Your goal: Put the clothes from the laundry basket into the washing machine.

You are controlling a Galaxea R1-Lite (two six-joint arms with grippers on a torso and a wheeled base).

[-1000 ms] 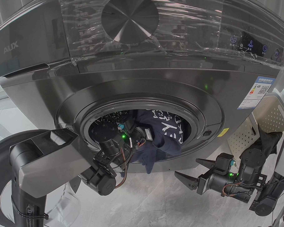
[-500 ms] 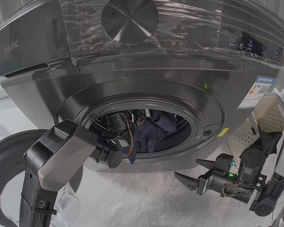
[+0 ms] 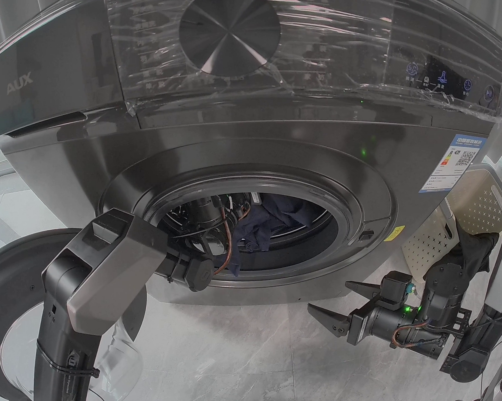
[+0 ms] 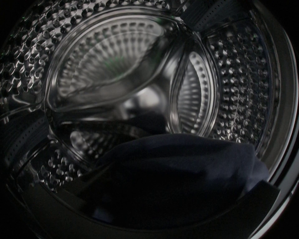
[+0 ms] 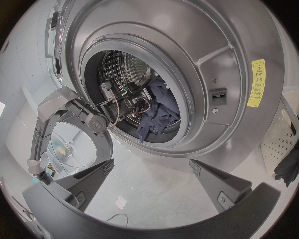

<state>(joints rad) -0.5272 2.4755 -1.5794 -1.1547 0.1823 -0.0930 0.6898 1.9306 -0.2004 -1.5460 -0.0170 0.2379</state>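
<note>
The washing machine (image 3: 371, 165) stands with its round opening facing me. My left arm reaches through the opening, and my left gripper (image 3: 255, 202) is inside the drum (image 4: 124, 77), opening to let go of a dark navy garment (image 3: 266, 225). The cloth lies in the drum, and one tail trails down to the opening's lower rim (image 5: 141, 133). In the left wrist view the navy cloth (image 4: 174, 174) bulges across the drum's lower part and hides the fingers. My right gripper (image 3: 330, 297) hovers open and empty above the floor, below and right of the opening.
The machine's door (image 3: 13, 308) hangs swung open at the left. A white laundry basket (image 3: 477, 205) stands to the right of the machine, with a black garment (image 3: 477, 249) draped over its edge. Grey tiled floor (image 3: 257, 352) lies in front.
My left arm has pushed deeper into the drum, carrying the navy garment, which earlier hung out over the rim. The right arm has not moved.
</note>
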